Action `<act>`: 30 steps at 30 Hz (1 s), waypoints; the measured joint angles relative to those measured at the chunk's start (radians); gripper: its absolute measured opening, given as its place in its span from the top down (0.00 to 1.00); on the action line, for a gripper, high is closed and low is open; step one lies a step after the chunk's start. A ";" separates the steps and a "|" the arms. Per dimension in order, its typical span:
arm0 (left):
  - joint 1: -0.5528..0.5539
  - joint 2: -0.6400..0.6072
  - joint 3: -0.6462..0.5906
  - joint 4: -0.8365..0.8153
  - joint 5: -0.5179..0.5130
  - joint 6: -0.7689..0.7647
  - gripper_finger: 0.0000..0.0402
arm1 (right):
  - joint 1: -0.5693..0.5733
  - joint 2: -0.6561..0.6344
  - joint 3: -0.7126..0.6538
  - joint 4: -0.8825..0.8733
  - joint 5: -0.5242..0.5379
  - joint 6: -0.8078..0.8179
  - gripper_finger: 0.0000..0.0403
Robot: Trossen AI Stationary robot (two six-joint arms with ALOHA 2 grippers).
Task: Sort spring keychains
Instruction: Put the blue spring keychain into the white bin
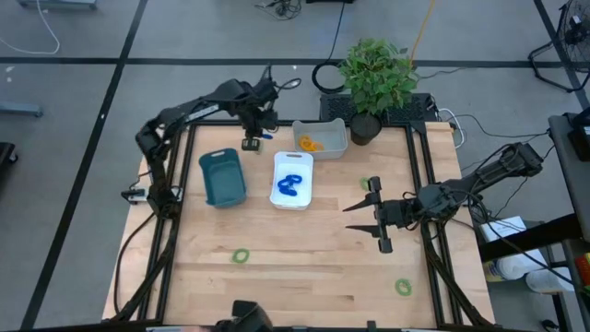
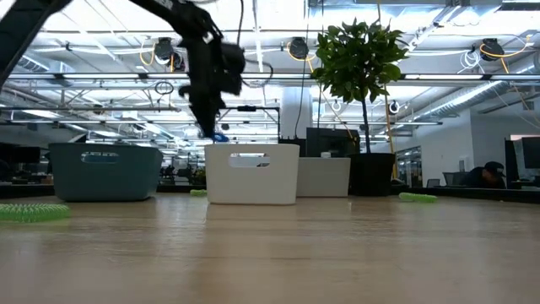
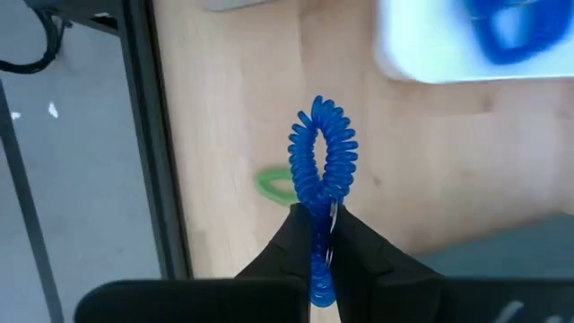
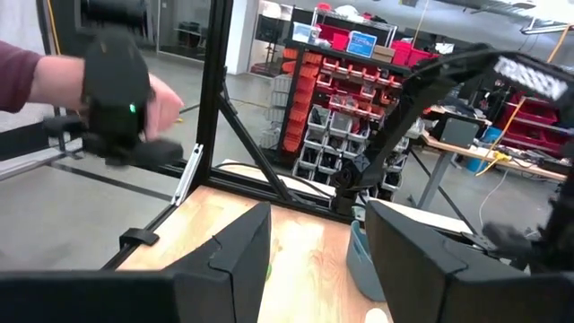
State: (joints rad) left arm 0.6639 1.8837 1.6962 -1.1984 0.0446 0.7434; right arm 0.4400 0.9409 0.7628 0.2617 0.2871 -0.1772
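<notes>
My left gripper (image 3: 321, 235) is clamped on a blue spring keychain (image 3: 321, 161), lifted near the bench's far edge for carrying to the white tray (image 1: 304, 198) holding blues. My right gripper (image 1: 376, 214) waits part-open near the right edge.

1. The left gripper (image 1: 255, 132) hung over the far edge of the table (image 1: 304, 267), just behind the white tray (image 1: 294, 180), with a small blue piece at its tip.
2. The white tray held blue spring keychains (image 1: 289, 185).
3. The teal tray (image 1: 222, 177) stood to its left.
4. The grey tray (image 1: 321, 137) held an orange keychain (image 1: 309, 143).
5. Green keychains (image 1: 241, 256) lay apart on the wood.
6. The right gripper (image 1: 376, 214) waited at the right side, its fingers apart.
7. A potted plant (image 1: 376, 78) stood at the far edge.
</notes>
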 joint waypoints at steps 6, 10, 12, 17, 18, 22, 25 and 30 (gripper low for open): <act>-0.042 -0.122 0.000 -0.092 0.006 -0.074 0.96 | 0.000 0.000 0.000 0.003 0.000 0.000 0.58; -0.089 -0.192 0.000 -0.139 0.006 -0.123 0.96 | 0.000 0.000 0.000 0.004 0.000 0.000 0.58; -0.115 -0.222 0.000 -0.157 0.006 -0.152 0.96 | 0.000 0.000 0.000 0.007 0.000 0.000 0.58; -0.191 -0.276 0.001 -0.194 -0.018 -0.215 0.96 | 0.000 0.000 0.000 0.031 0.000 0.000 0.58; -0.207 -0.282 0.001 -0.197 -0.023 -0.224 0.96 | 0.000 0.000 0.000 0.035 0.000 0.000 0.58; -0.265 -0.283 0.001 -0.195 -0.045 -0.252 0.96 | 0.000 0.000 0.000 0.062 0.000 0.000 0.58; -0.295 -0.274 0.001 -0.171 -0.077 -0.275 0.96 | 0.000 0.000 0.000 0.068 0.000 0.000 0.58; -0.318 -0.266 0.001 -0.117 -0.073 -0.298 0.96 | 0.000 0.000 0.000 0.067 -0.001 0.000 0.58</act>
State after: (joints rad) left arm 0.3456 1.6181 1.6970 -1.3158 -0.0282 0.4459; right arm 0.4400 0.9409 0.7628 0.3287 0.2863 -0.1768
